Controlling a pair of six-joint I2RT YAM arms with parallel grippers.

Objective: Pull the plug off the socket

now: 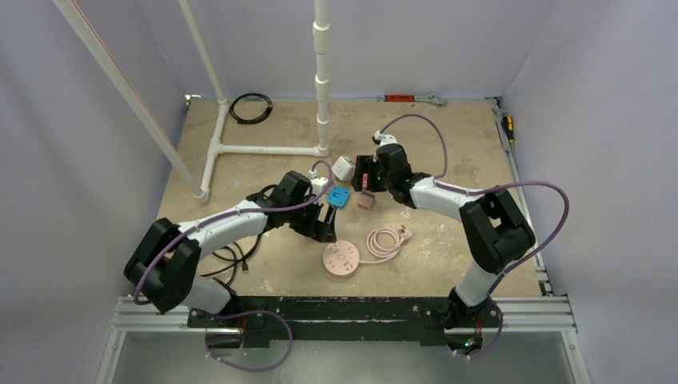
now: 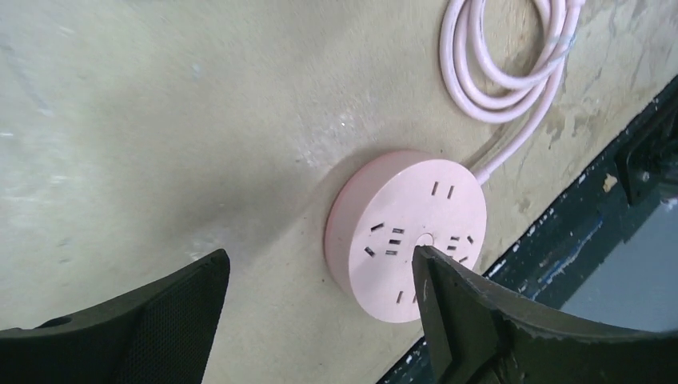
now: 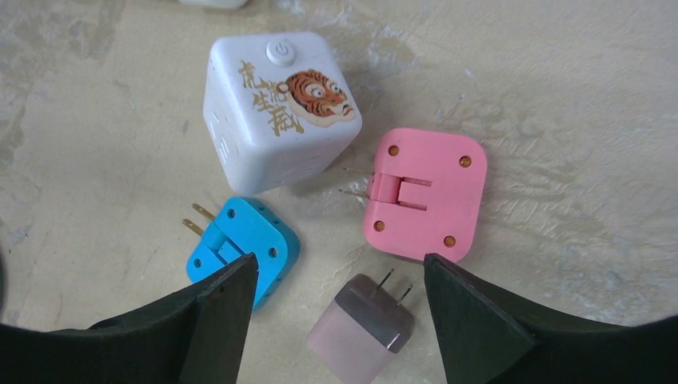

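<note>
Tabletop point(image 1: 448, 136) holds one socket point(image 1: 341, 260) and four plugs point(image 3: 424, 196).

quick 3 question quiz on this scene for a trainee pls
1. True or false: a plug is sitting in the slots of the socket.
2. Which item on the table bears a tiger picture? A) blue plug B) white cube C) pink square plug
3. Which gripper hangs over the socket, and is it open or shut?

Key:
1. False: every slot on its face is bare.
2. B
3. The left gripper, open, with nothing between its fingers.
</note>
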